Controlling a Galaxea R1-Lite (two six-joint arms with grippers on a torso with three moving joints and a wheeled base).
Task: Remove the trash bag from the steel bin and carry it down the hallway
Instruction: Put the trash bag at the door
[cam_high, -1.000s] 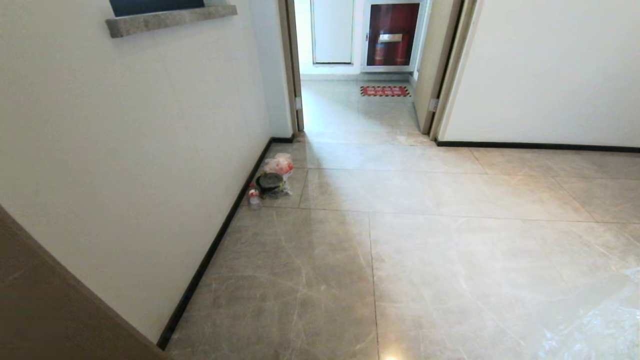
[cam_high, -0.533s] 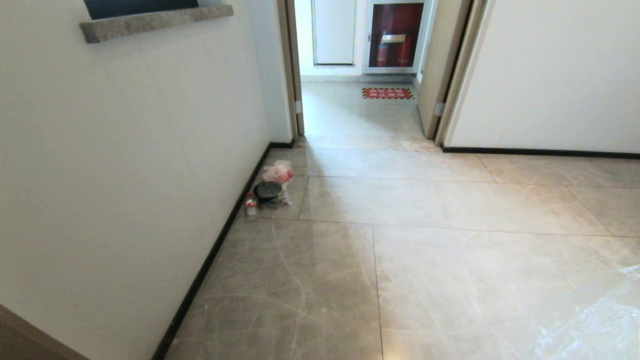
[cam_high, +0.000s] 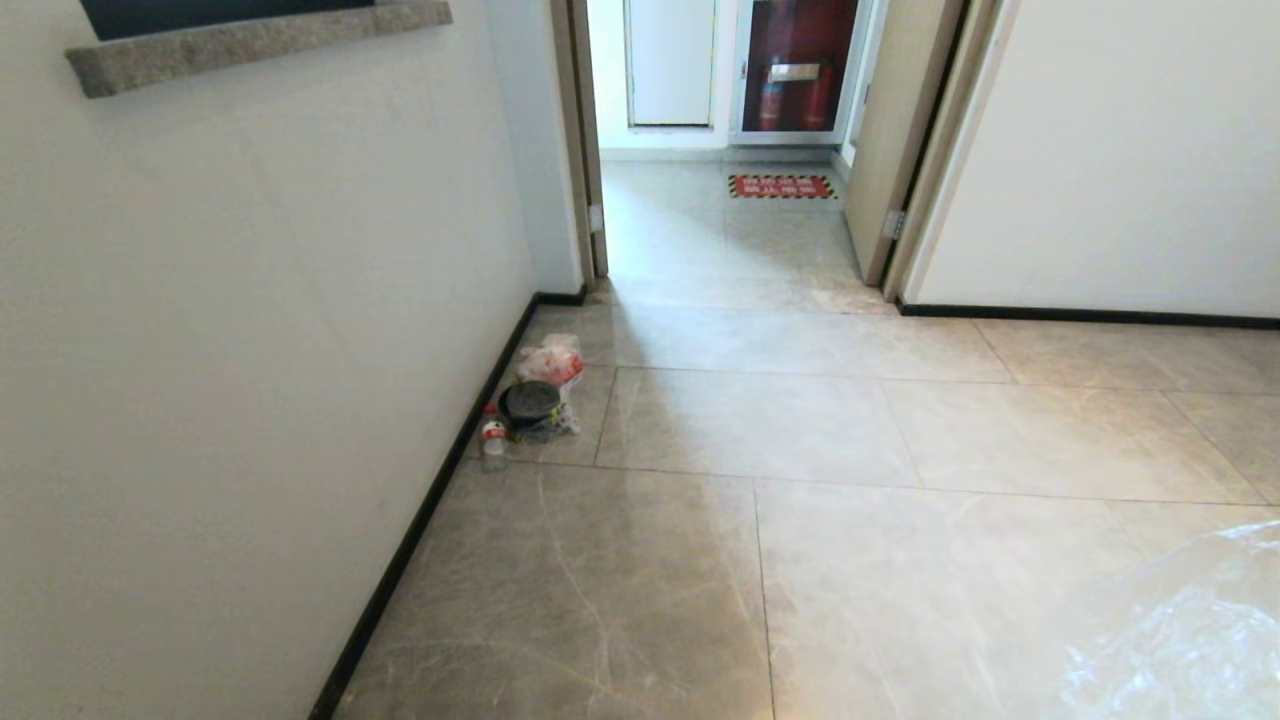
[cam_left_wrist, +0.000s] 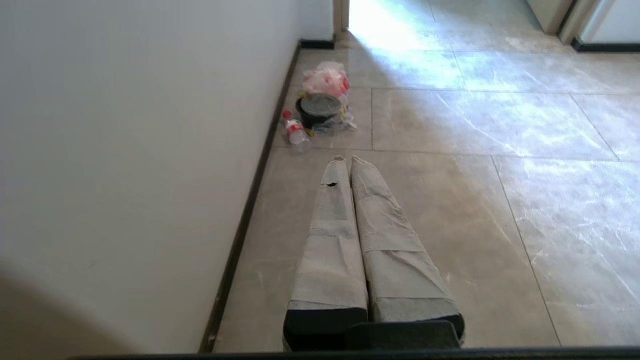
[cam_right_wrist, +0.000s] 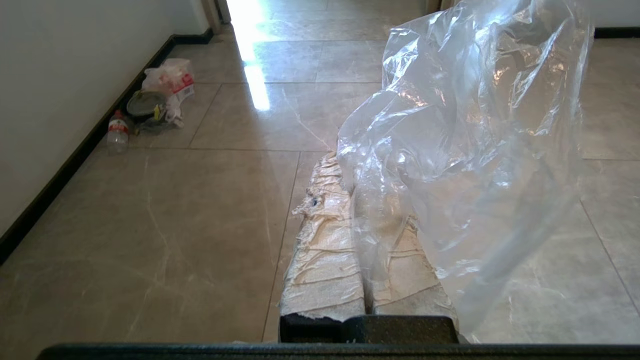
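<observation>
The trash bag is a large clear crinkly plastic sheet that billows up over my right gripper. That gripper is shut on the bag's edge, with plastic pinched between its taped fingers. Only a corner of the bag shows in the head view, at the bottom right. My left gripper is shut with nothing in it and points forward and down at the floor near the left wall. The hallway's glossy beige tiles run ahead to a doorway with a small red mat beyond. The steel bin is out of view.
Litter lies by the left wall's black baseboard: a red-and-white bag, a black round container and a small bottle. A stone ledge juts from that wall. A fire-extinguisher cabinet stands past the doorway.
The whole head view has shifted, so the camera has moved: the litter and doorway sit lower and nearer, the brown surface at lower left is gone, and more of the bag shows.
</observation>
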